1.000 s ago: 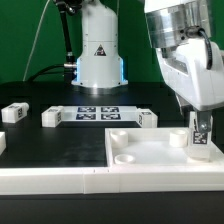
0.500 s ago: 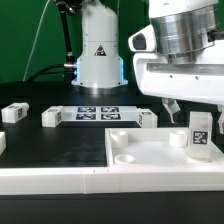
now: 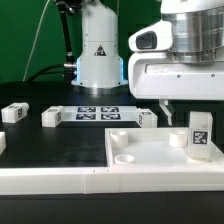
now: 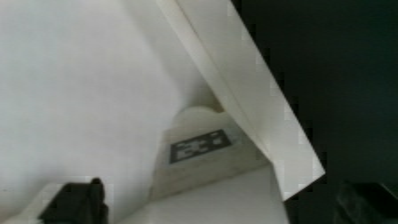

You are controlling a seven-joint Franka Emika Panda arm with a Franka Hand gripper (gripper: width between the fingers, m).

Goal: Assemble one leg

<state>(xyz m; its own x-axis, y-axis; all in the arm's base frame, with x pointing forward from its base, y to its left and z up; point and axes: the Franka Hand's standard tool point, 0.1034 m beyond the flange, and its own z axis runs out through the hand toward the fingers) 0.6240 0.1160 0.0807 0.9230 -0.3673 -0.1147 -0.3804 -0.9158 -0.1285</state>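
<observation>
The jaws hang spread above the stubby white tagged leg, upright on the smooth panel.

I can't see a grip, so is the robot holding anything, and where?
Nothing is held. The open end effector hangs over the small white stubby plastic leg standing on the large white panel.

Green backdrop, black tabletop, dim surroundings

Four legs, perhaps a fifth, one panel and one marker board.
</observation>
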